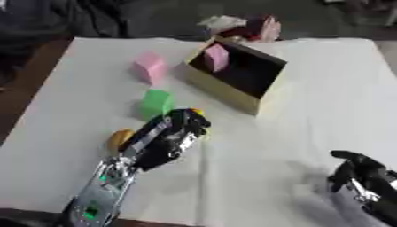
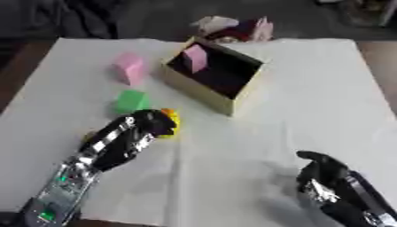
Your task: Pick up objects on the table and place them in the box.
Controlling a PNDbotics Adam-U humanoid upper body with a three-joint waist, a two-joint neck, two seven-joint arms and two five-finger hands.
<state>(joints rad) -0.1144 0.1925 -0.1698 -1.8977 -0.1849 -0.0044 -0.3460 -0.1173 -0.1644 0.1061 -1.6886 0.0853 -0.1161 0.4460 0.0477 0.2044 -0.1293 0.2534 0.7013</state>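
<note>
Left hand curled over a yellow object on the table, apparently grasping it, with the box up and to its right; right hand idle, fingers relaxed, lower right.

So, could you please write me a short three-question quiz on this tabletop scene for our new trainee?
1. True or false: the box already holds a pink block.
2. Which block on the table lies nearest the left hand?
A. the pink block
B. the green block
C. a blue block
3. Fill in: the right hand shows near the lower ____ corner of the view.

Key:
1. True; a pink block leans inside the box.
2. B; the green block lies just beyond the hand.
3. Right; it touches none of the blocks.
</note>
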